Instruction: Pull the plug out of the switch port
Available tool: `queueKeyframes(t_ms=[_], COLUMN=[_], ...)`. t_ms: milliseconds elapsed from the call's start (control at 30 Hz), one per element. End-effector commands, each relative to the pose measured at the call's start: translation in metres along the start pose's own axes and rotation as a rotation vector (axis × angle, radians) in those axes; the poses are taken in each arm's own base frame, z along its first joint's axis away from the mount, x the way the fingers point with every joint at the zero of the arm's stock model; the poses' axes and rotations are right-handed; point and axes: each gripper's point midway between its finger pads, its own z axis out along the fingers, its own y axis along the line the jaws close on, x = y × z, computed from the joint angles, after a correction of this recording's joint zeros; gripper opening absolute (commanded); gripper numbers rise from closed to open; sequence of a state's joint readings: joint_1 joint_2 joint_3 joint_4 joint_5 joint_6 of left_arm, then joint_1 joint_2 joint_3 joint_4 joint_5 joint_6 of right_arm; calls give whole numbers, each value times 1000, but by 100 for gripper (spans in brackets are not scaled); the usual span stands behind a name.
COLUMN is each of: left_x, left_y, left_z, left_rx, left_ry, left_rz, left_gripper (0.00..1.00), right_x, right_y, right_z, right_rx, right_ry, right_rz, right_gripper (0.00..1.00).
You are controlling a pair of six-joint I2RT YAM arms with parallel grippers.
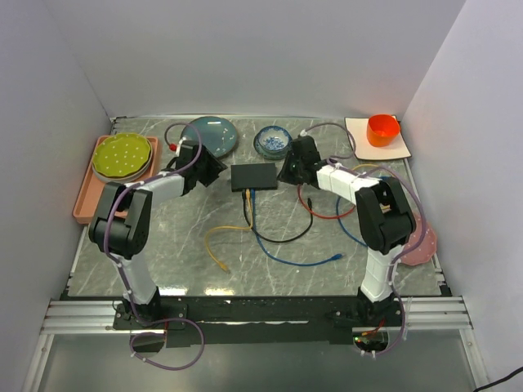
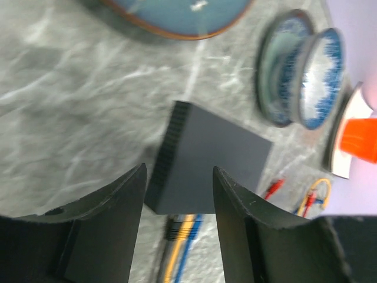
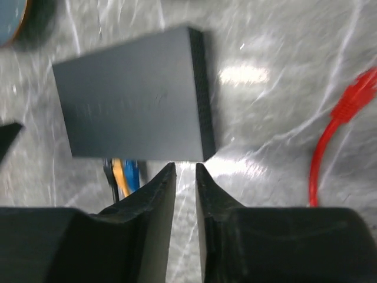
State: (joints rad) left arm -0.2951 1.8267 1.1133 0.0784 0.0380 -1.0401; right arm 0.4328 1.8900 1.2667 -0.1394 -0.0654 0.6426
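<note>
The switch [image 1: 254,175] lies flat mid-table between the two grippers, sockets on its near edge. Yellow, blue and black cables [image 3: 122,175] enter there side by side. The left gripper [image 2: 179,171] hangs at the switch's left end, fingers spread wide and empty. The right gripper [image 3: 184,167] hovers by the right near corner, fingers nearly pinched together and gripping nothing.

Nothing pins the switch down, so a pull on a plug probably drags the whole box along instead of freeing it, unless one arm braces it. The plugs sit close together, so fingers coming in could catch two at once, or the wrong one. Whether the plugs have latch tabs is too blurred to tell; if they do, a straight tug without pressing the tab could jam. A pinch on the cable rather than the plug body may slip. A sliding switch could also bump the bowls [image 2: 300,73] near behind it.
</note>
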Motion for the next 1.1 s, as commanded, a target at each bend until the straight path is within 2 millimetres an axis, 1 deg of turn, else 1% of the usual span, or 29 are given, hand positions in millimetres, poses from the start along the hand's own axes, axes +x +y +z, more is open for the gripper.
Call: queueKeyframes(t_ms=[0,67,100,133,200,233,300,400,500,533,633,667,700,767,800,833,900,933,1000,1033,1067], left_x=[3,8,14,16,23,25,33,39,43,49,54,58,61,65,71,72,77,80,84,86,87], left_y=[19,24,27,28,30,32,34,34,29,28,21,20,21,16,21,17,20,18,22,18,17], left_z=[3,9,10,14,17,20,22,25,27,27,25,24,23,19,17,15,12,10,7,5,3], left_rx=[-46,-55,-56,-49,-40,-39,-31,-10,16,26,53,57,60,74,67,80,82,91,88,101,107], left_ry=[3,23,43,49,74,82,108,122,138,158,171,180,184,188,197,194,204,207,211,209,211], left_rz=[-34,-45,-54,-57,-69,-71,-81,-98,-101,-99,-98,-97,-94,-84,-81,-77,-76,-73,-74,-70,-67], left_gripper=[54,53,53,53,51,51,49,48,45,44,38,35,34,31,29,28,26,24,22,20,20], right_x=[-20,-26,-22,-26,-21,-22,-17,-16,-15,-17,-12,-7,-2,4,10,15,19,25,27,34,34], right_y=[-26,-28,-31,-29,-32,-30,-31,-26,-22,-18,-10,-9,-6,-3,0,-1,3,2,5,5,8], right_z=[12,17,22,24,32,35,42,46,48,47,50,53,53,55,55,55,51,50,44,42,38], right_rx=[99,112,124,120,126,119,113,80,62,46,16,9,4,-8,-10,-10,-16,-9,-16,-11,-19], right_ry=[-27,-22,-6,-12,5,10,26,28,36,39,62,78,93,109,115,121,119,126,118,128,121], right_rz=[57,64,62,58,56,58,57,53,41,39,25,21,15,6,-3,-9,-27,-35,-51,-58,-63], right_gripper=[22,19,18,17,16,15,14,13,12,13,12,12,12,12,11,11,11,10,10,9,9])
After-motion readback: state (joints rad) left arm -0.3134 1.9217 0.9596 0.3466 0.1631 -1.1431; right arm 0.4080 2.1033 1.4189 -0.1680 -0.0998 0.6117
